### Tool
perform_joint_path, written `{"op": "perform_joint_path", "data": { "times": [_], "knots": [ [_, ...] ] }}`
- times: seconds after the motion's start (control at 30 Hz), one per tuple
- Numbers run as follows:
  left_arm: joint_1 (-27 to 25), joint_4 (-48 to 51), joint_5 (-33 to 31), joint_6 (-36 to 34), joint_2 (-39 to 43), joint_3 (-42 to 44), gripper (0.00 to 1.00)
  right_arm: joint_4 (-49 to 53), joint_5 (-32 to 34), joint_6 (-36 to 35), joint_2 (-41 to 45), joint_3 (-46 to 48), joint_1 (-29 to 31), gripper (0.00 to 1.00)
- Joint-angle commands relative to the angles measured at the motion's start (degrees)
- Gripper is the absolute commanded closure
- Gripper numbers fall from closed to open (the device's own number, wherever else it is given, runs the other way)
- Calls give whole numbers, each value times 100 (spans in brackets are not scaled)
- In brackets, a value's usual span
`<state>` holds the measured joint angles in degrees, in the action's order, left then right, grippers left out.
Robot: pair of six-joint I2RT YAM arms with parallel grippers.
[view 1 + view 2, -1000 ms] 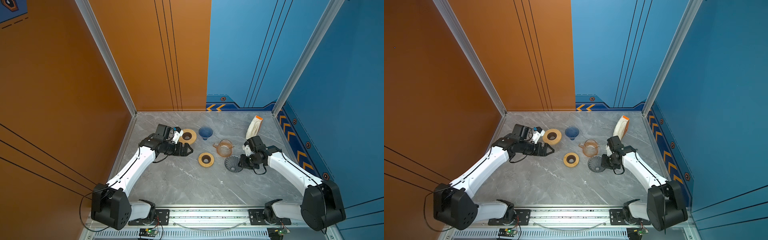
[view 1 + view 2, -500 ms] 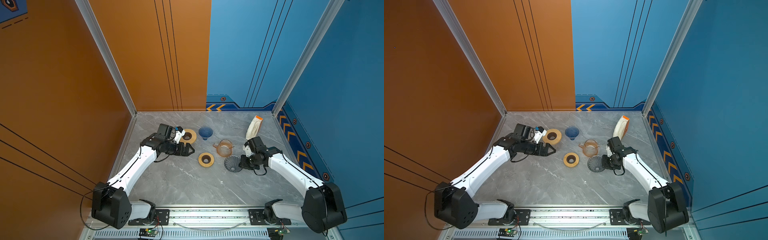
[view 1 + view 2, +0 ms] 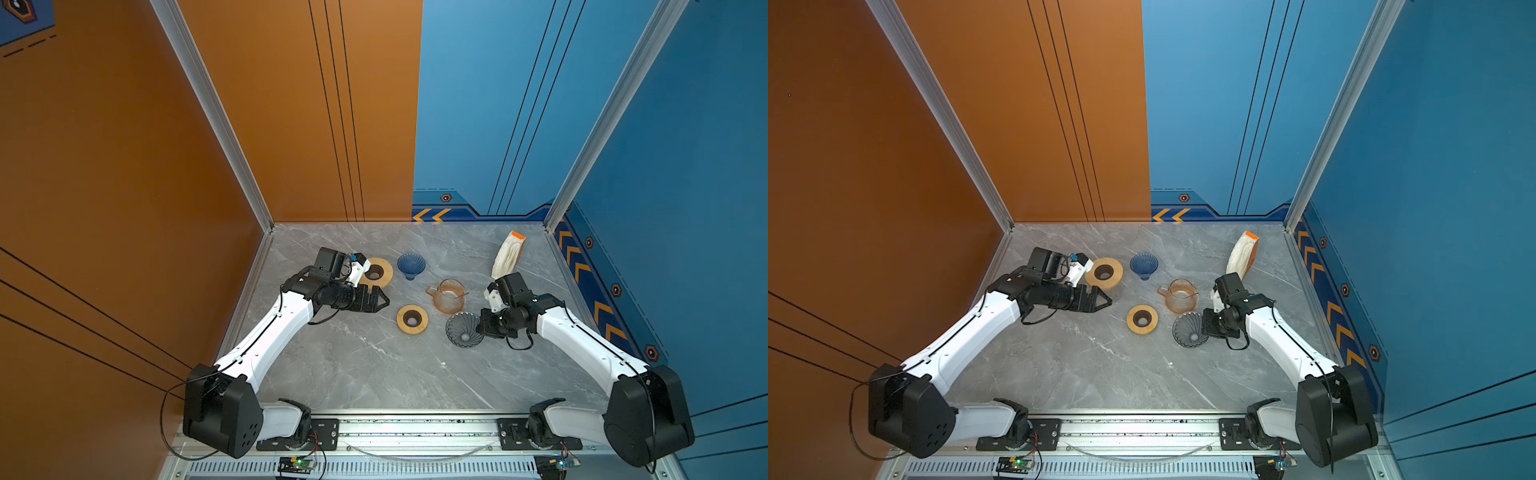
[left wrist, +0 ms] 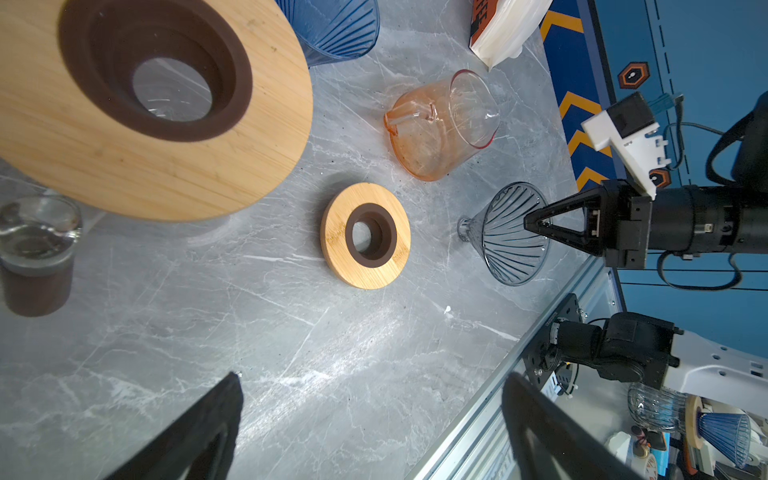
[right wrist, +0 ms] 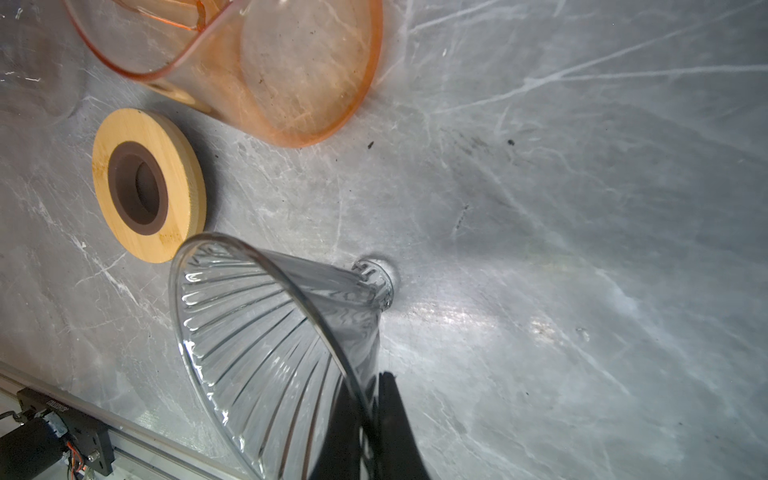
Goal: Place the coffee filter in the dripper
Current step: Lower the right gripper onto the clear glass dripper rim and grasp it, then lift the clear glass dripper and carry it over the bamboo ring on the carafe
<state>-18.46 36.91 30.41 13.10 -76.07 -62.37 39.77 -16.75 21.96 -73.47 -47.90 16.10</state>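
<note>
The clear ribbed glass dripper lies tilted on the grey table, its narrow spout touching the surface. My right gripper is shut on the dripper's rim, one finger inside the cone and one outside; it also shows in the left wrist view. The coffee filters are a white stack in a bag with an orange top, leaning at the back right. My left gripper hovers open and holds nothing, left of centre.
A blue dripper stands at the back middle. An orange glass carafe sits just behind the clear dripper. One wooden ring lies flat mid-table; another wooden ring sits raised beside the left wrist.
The right gripper's fingers have closed onto the clear dripper's rim. The left gripper has drifted slightly to the right and stays open.
</note>
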Motion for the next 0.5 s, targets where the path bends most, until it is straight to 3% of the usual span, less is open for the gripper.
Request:
{"op": "perform_joint_path", "data": {
  "times": [0.0,0.47],
  "knots": [
    [-56,-30,6,26,86,-138,2,-48,-104,18,140,-22,-19,100],
    [-73,-29,-82,219,288,-508,2,288,-163,63,580,-840,12,100]
  ]
}}
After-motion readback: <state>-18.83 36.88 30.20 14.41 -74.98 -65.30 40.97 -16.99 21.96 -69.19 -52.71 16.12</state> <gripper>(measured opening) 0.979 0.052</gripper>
